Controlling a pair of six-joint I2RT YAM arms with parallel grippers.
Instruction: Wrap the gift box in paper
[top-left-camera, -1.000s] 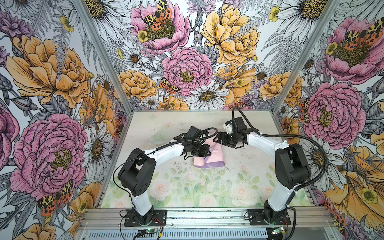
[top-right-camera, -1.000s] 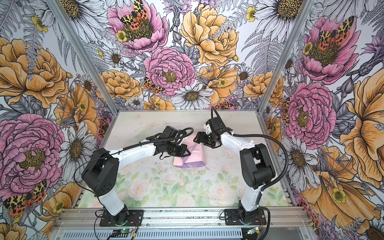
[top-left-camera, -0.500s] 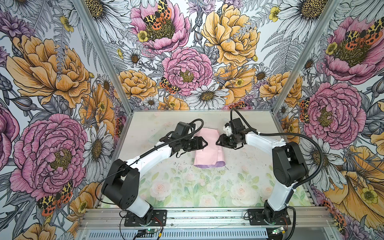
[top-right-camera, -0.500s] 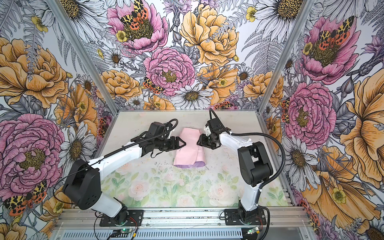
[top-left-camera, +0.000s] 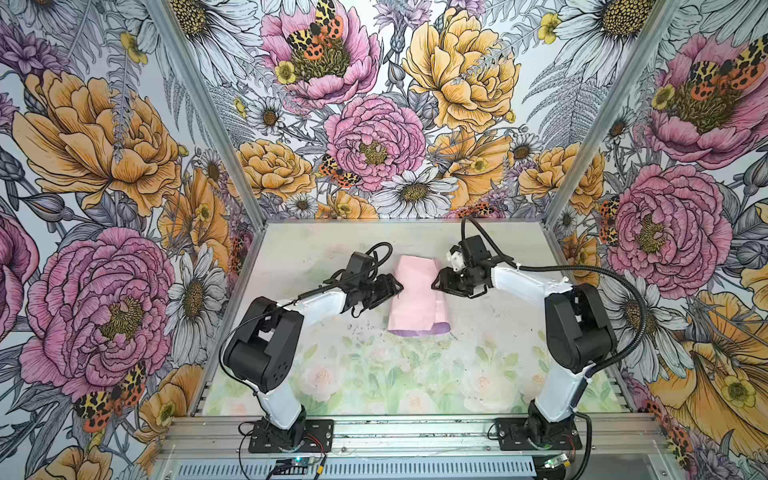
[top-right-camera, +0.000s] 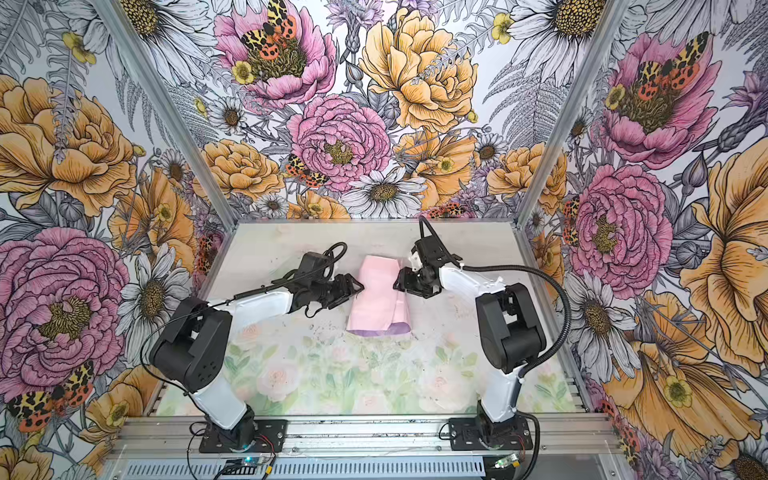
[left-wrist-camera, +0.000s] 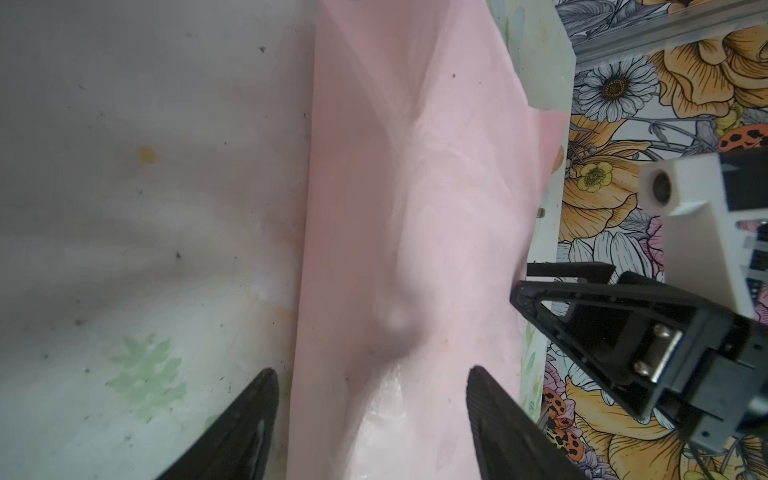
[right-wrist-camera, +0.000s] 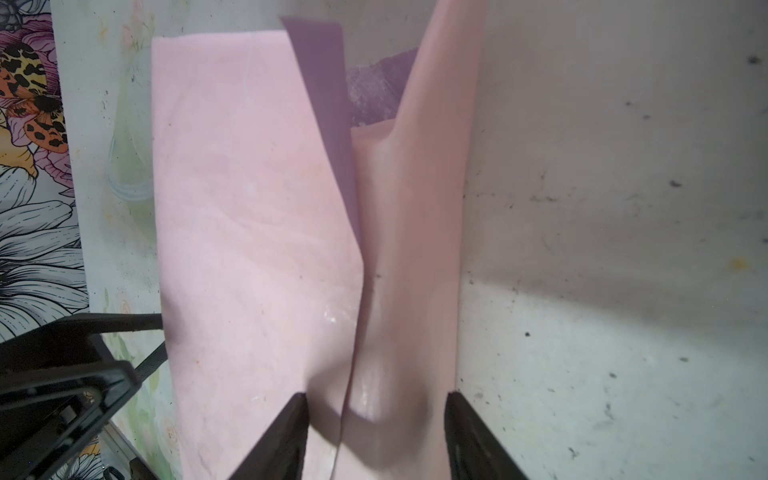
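Note:
The paper (top-left-camera: 415, 295) (top-right-camera: 376, 299) lies mid-table folded into a long parcel, pale pink face out. Its lilac face (top-left-camera: 419, 331) shows at the near end. The gift box is hidden under it. My left gripper (top-left-camera: 397, 286) (top-right-camera: 359, 286) is at the parcel's left edge. It is open (left-wrist-camera: 370, 370), jaws wide over a pink fold (left-wrist-camera: 395, 208) with a shiny patch. My right gripper (top-left-camera: 435, 284) (top-right-camera: 397, 282) is at the parcel's right edge. It is open (right-wrist-camera: 376, 395), jaws either side of a raised pink flap (right-wrist-camera: 411, 249) without squeezing it.
The floral table mat (top-left-camera: 374, 374) stretches toward the front rail (top-left-camera: 415, 432). Flowered walls close the back (top-left-camera: 374, 145) and both sides. The arm bases (top-left-camera: 286, 436) (top-left-camera: 540, 434) stand at the front edge.
My left gripper opened and pulled off the parcel to the left, then came back to its left edge. The right gripper's jaws narrowed a little. The paper now lies flatter.

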